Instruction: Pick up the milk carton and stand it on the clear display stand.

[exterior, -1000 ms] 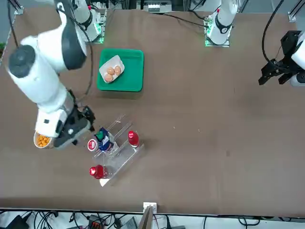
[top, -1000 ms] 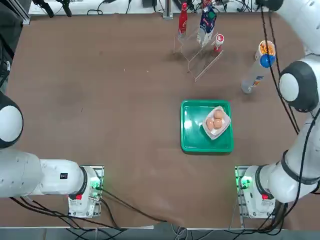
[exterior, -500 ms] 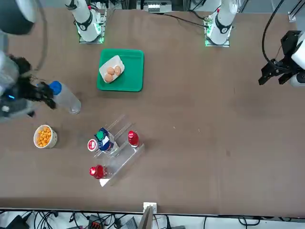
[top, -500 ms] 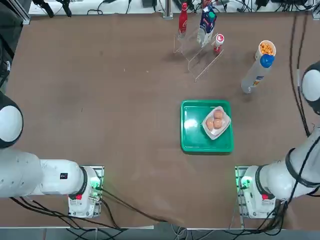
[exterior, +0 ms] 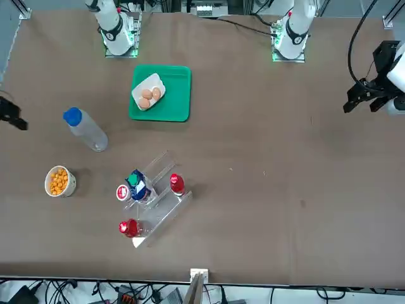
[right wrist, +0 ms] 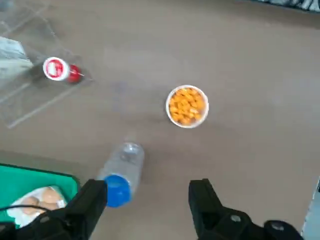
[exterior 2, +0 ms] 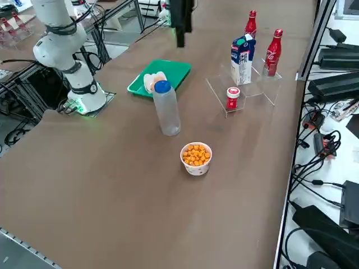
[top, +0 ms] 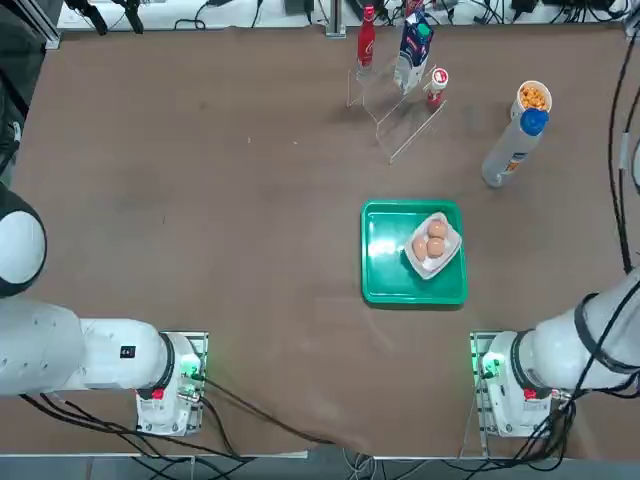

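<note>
Milk carton (exterior 2: 242, 58) upright on clear display stand (exterior 2: 247, 85); red bottles (exterior 2: 273, 52) flank it. End effector (right wrist: 150, 205), fingers spread and empty, above blue-capped bottle (right wrist: 120, 173).

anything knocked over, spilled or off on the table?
Nothing stands out. The milk carton stands upright on the clear display stand, the blue-capped bottle is upright, and the right hand hangs open, high over the table.
</note>
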Controlling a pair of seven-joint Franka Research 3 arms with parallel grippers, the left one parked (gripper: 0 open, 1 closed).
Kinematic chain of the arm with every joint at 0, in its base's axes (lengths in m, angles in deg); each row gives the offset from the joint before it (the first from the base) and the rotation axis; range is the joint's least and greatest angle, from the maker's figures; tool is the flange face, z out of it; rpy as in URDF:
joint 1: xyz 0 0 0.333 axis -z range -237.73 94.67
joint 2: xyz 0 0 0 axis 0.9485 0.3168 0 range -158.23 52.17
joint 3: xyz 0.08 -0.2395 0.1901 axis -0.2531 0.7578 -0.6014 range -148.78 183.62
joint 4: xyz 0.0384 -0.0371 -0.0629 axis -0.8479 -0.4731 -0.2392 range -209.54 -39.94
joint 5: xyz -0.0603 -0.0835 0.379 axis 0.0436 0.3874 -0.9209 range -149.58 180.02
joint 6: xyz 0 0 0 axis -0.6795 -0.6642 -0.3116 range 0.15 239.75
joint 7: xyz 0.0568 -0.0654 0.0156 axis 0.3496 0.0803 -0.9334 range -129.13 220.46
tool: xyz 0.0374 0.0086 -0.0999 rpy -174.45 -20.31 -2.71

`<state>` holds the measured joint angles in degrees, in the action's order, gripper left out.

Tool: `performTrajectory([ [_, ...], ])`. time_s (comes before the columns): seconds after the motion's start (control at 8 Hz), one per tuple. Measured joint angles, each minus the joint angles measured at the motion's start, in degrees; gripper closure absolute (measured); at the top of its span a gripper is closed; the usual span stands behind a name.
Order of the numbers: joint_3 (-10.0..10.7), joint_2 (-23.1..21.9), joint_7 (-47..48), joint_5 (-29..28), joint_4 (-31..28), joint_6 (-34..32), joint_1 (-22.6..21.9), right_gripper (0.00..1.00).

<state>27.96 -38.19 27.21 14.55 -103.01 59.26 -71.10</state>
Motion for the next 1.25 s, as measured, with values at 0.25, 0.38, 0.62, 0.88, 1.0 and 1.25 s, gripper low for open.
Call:
performTrajectory([
  [0.25,0.0,-3.6,-0.5,-0.3,-4.6,0.4,1.1,0.00],
  [0.38,-0.3,-5.7,-0.4,-0.3,-7.1,0.4,0.8,0.00],
  [0.62,-0.8,-10.4,-0.2,-0.3,-13.1,2.0,0.6,0.00],
  [0.88,-2.7,-16.3,2.7,-0.4,-21.3,6.0,0.2,0.00],
  [1.0,-4.6,-19.1,4.9,-0.4,-24.7,7.3,-0.1,0.00],
  [1.25,-7.7,-22.1,6.9,-0.4,-27.6,8.1,-0.6,0.00],
])
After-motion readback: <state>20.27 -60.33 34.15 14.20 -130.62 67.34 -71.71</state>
